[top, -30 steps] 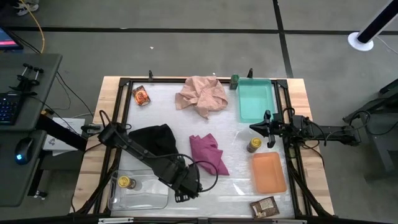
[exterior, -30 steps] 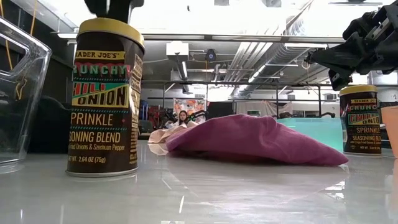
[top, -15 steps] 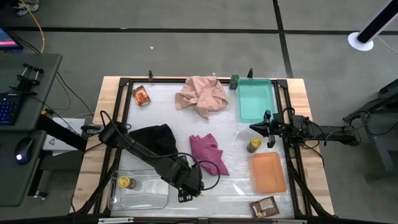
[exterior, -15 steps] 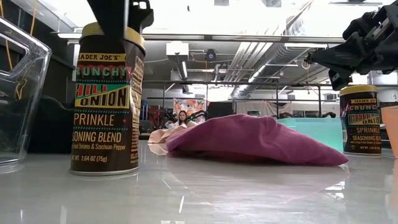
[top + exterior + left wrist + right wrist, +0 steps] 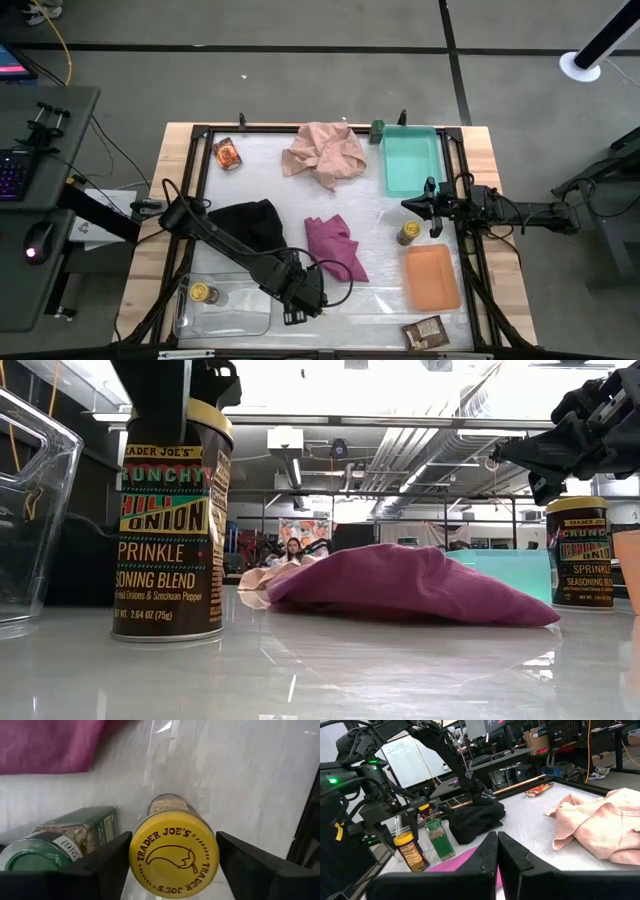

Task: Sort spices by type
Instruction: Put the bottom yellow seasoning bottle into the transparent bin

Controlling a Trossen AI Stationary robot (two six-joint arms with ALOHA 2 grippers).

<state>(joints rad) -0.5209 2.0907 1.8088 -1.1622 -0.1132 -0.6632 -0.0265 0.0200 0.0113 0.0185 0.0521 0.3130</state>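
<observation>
Near the table's front edge, just beside the clear tray [image 5: 225, 312], left gripper [image 5: 172, 862] straddles an upright yellow-lidded jar [image 5: 174, 855]. Fingers are closing on either side of the lid, no gaps visible. Judgement: grasp step, jar bound for the tray where 1 yellow-lidded jar [image 5: 203, 293] already sits.

To do it well: keep the lid centred between the fingers, drop lower so the pads take the body under the lid rim, close evenly. A dark-green jar [image 5: 60, 845] stands just beside; the near finger must not nudge it.

Right gripper [image 5: 408, 206] waits over the table's right side, fingers together, near another yellow-lidded jar [image 5: 407, 233].

View differences: high view hides the target under the arm; wrist view shows the lid and the green jar. Low view [image 5: 168, 525] shows the base flat on the table.
</observation>
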